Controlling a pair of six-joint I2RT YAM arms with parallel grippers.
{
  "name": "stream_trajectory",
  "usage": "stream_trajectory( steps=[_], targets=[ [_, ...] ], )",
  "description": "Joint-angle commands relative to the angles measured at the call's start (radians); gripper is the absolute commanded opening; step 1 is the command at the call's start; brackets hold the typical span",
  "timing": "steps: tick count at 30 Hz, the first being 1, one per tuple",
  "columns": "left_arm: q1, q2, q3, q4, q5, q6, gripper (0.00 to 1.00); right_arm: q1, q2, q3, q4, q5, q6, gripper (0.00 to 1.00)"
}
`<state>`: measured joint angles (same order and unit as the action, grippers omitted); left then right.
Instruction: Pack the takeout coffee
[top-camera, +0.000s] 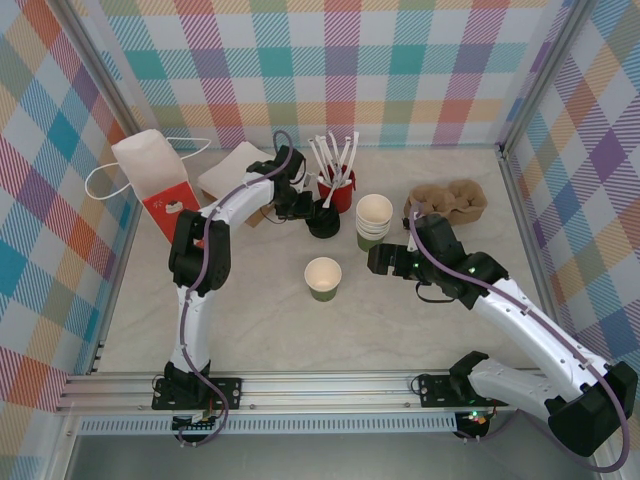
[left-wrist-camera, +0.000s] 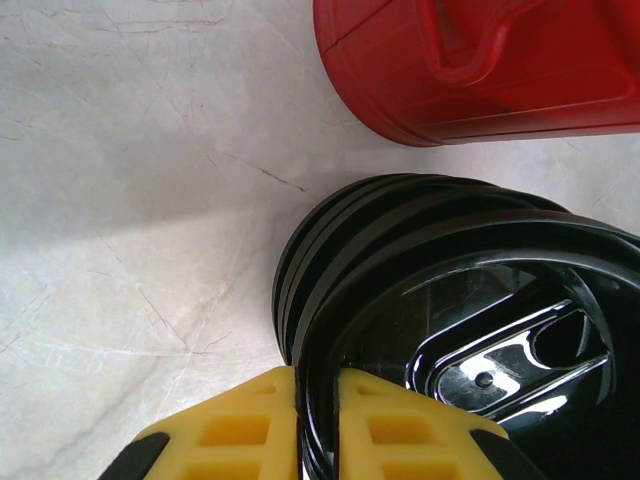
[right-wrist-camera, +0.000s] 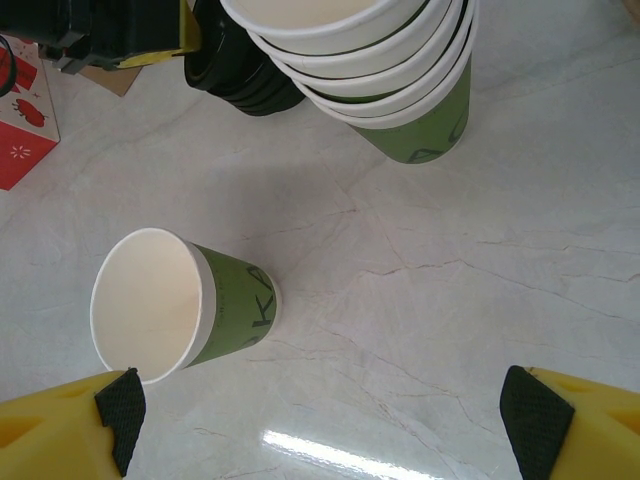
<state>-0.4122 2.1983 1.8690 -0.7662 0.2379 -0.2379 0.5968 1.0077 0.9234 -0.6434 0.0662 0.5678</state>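
One green takeout coffee cup (top-camera: 323, 277) (right-wrist-camera: 180, 305) stands open and lidless mid-table. Behind it to the right is a stack of several nested green cups (top-camera: 374, 220) (right-wrist-camera: 400, 90). My left gripper (top-camera: 306, 208) (left-wrist-camera: 317, 385) is shut on the rim of the top black lid (left-wrist-camera: 440, 330) of a lid stack (top-camera: 322, 222). Its yellow fingers pinch that rim from both sides. My right gripper (top-camera: 385, 262) (right-wrist-camera: 320, 430) hangs open just right of the single cup, with nothing between its fingers.
A red cup (top-camera: 337, 190) (left-wrist-camera: 480, 60) holding white sticks stands just behind the lids. The red-and-white paper bag (top-camera: 155, 185) stands open at the far left. A cardboard cup carrier (top-camera: 450, 200) lies at the right rear. Plaid walls enclose the table.
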Motion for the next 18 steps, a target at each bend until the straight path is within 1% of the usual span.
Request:
stream_trajectory(
  steps=[1,9,14,18],
  targets=[
    [-0.008,-0.043,0.032,-0.039,-0.015,0.024,0.14,-0.006,0.008,-0.008,0.021,-0.015,-0.005,0.93],
    [-0.007,-0.074,0.024,-0.044,-0.014,0.028,0.14,-0.008,0.009,-0.005,0.013,-0.012,-0.011,0.93],
    [0.005,-0.084,0.011,-0.030,0.024,0.017,0.14,-0.009,0.012,-0.003,0.010,-0.014,-0.015,0.93],
    [0.015,-0.095,0.004,-0.025,0.028,0.011,0.14,-0.011,0.014,-0.001,0.009,-0.016,-0.014,0.93]
  ],
)
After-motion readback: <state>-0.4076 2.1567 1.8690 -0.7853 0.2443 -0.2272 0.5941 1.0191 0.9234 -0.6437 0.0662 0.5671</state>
